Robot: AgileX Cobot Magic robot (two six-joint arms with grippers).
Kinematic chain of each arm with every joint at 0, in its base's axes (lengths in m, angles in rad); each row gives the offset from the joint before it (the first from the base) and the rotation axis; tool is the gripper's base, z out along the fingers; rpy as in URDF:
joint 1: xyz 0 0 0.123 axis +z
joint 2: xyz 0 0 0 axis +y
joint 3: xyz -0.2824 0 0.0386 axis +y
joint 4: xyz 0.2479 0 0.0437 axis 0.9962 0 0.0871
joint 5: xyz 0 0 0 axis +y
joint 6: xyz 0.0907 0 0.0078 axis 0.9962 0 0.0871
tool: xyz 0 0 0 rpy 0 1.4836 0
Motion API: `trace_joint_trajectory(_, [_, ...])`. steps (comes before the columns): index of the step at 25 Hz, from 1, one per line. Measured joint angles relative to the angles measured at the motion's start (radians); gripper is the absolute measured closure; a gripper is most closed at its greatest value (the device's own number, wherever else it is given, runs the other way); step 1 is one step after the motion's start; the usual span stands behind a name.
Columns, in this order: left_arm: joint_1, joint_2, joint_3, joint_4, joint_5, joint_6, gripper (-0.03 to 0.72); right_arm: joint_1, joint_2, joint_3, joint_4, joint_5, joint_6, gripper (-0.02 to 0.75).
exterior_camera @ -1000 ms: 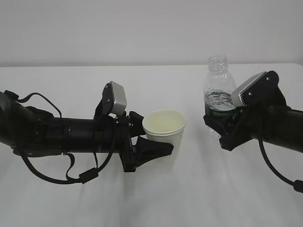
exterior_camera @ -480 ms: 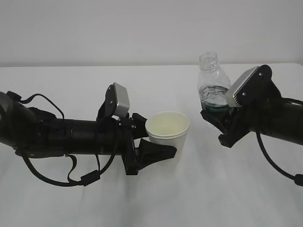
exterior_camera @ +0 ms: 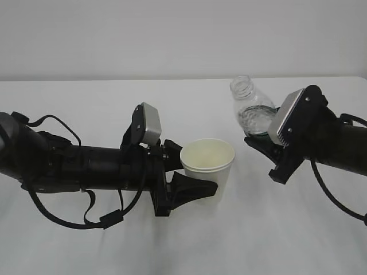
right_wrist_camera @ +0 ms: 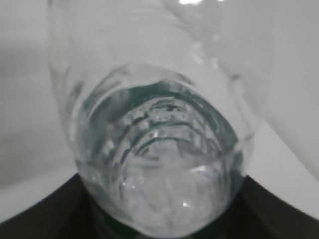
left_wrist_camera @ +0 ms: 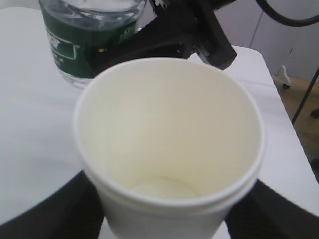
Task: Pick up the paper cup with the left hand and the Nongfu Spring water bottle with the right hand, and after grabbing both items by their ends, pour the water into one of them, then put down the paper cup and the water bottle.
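Cup [exterior_camera: 208, 167] white, empty, in left tool [exterior_camera: 192, 172]; tilted clear bottle [exterior_camera: 251, 109] in right tool [exterior_camera: 265, 148].

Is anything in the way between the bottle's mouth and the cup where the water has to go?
Nothing visible. The Nongfu Spring water bottle, held in the right tool, tilts toward the paper cup in the left tool. Only open air lies between them, and the cup's top is uncovered.

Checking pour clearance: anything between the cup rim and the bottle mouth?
Nothing. In the exterior view the gap between the paper cup and the tilted Nongfu Spring water bottle shows only the bare white table behind.
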Motion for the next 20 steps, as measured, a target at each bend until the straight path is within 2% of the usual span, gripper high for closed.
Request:
trace_joint_trajectory(4, [0.0, 0.0, 0.0, 0.002, 0.0, 0.0, 0.201, 0.0, 0.0, 0.0, 0.007, 0.0, -0.053, 0.281])
trace_joint_trajectory(14, [0.0, 0.0, 0.0, 0.002, 0.0, 0.002, 0.201, 0.0, 0.0, 0.0, 0.11, -0.006, -0.256, 0.281])
trace_joint_trajectory(20, [0.0, 0.0, 0.0, 0.003, 0.0, 0.031, 0.201, 0.0, 0.0, 0.0, 0.135, -0.053, -0.346, 0.281])
